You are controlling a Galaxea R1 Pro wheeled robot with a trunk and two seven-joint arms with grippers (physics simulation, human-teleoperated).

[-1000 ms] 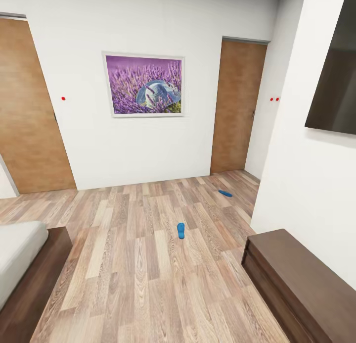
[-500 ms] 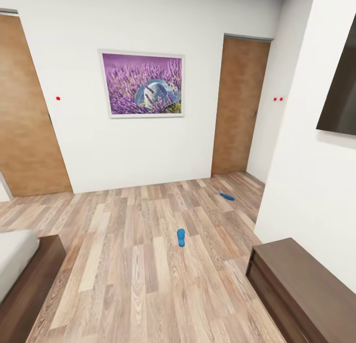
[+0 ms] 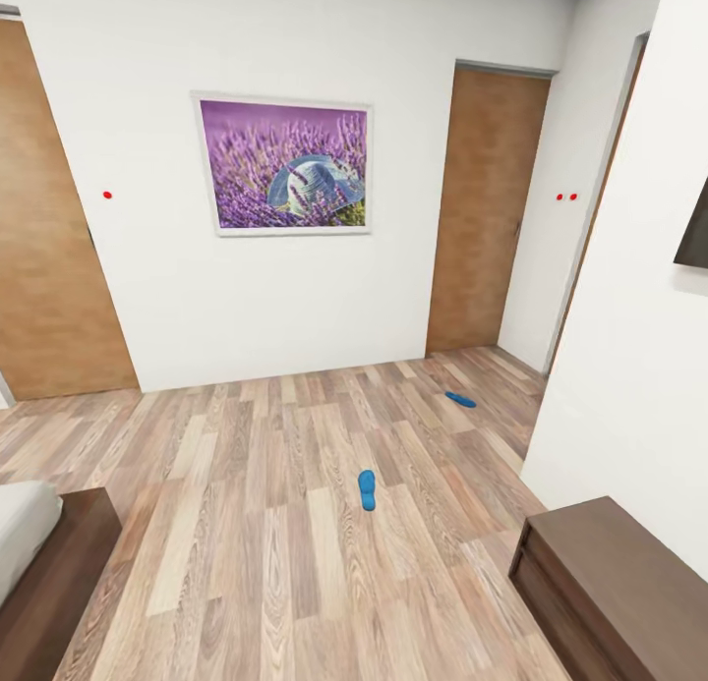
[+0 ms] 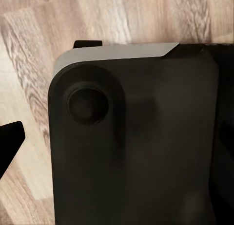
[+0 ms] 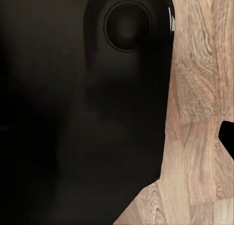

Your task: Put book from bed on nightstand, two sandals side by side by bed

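Standing in the bedroom, one sees the two blue sandals lying well apart on the plank floor [image 3: 246, 524], both ahead of the robot and somewhat to the right. The near sandal [image 3: 367, 489] rests in open floor with its long axis running almost straight near to far, its narrow end toward the robot. The far sandal [image 3: 460, 400] lies near the right door [image 3: 487, 209], angled across the boards, its length running left-far to right-near. The bed [image 3: 39, 563] shows as a corner at the near left, white mattress on dark frame, and a long dark dresser [image 3: 619, 583] sits at the near right against the wall. A lavender picture [image 3: 283, 165] hangs on the far wall. Since both sandals lie right of centre, the right arm looks the nearer one for a pickup, though the robot would first have to roll closer. Neither wrist camera gives a clear look at its claw; dark robot body blocks most of each view over the floor, so whether the claws are released or clenched cannot be told.
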